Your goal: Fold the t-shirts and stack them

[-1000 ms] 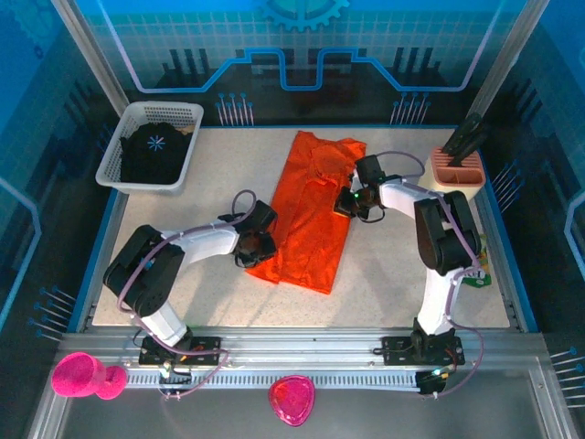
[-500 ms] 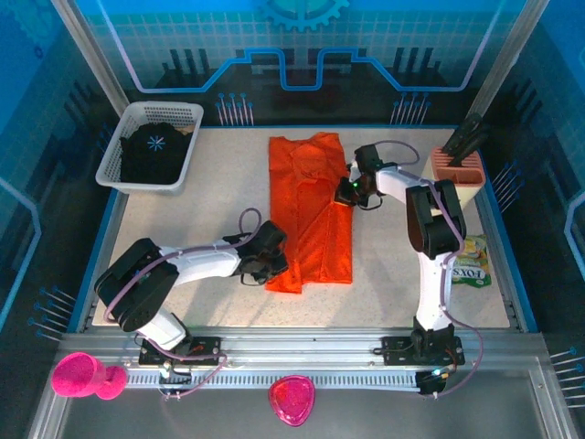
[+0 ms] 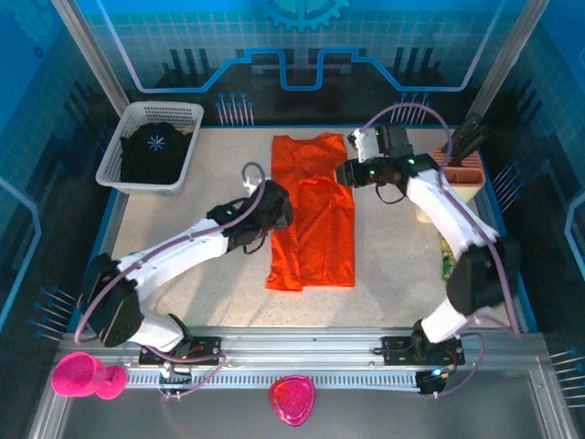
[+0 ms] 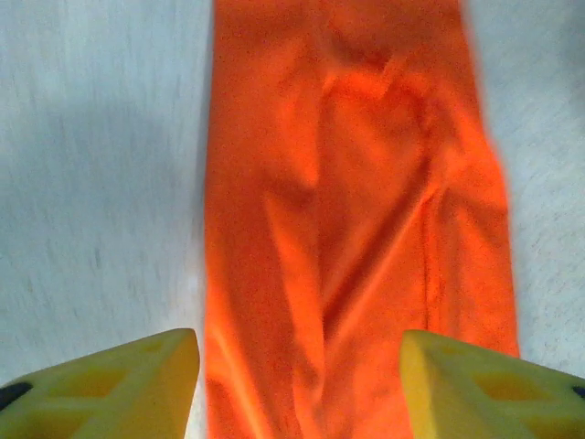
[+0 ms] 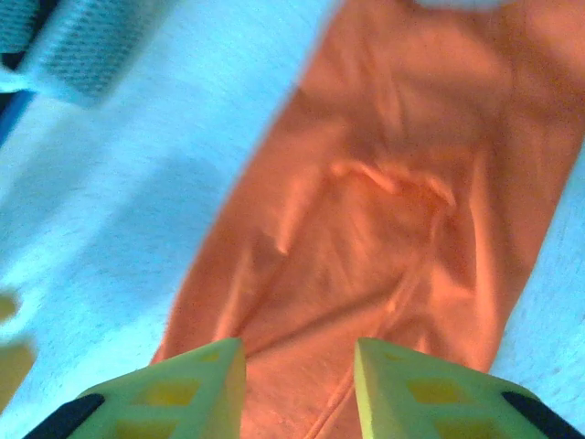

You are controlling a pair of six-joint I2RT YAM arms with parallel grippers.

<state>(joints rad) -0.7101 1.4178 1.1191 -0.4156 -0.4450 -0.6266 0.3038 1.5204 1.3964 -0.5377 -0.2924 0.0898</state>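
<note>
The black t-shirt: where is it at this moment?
In the top view the black t-shirt lies inside the white basket at the far left corner of the table, left of the orange t-shirt.

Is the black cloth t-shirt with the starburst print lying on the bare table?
No, the black t-shirt sits inside the white plastic mesh basket at the far left.

The top external camera sits high behind the arm bases. It looks steeply down toward 12 o'clock, far enough back to take in the whole pale speckled bench (image 3: 393, 265). The left wrist camera looks down from close range past the left end effector (image 4: 297, 361), which sits at 6 o'clock in its frame. The right wrist camera does likewise past the right end effector (image 5: 297, 366). All three views share the long bright orange cloth t-shirt (image 3: 311, 229) (image 4: 356, 229) (image 5: 393, 210).
</note>
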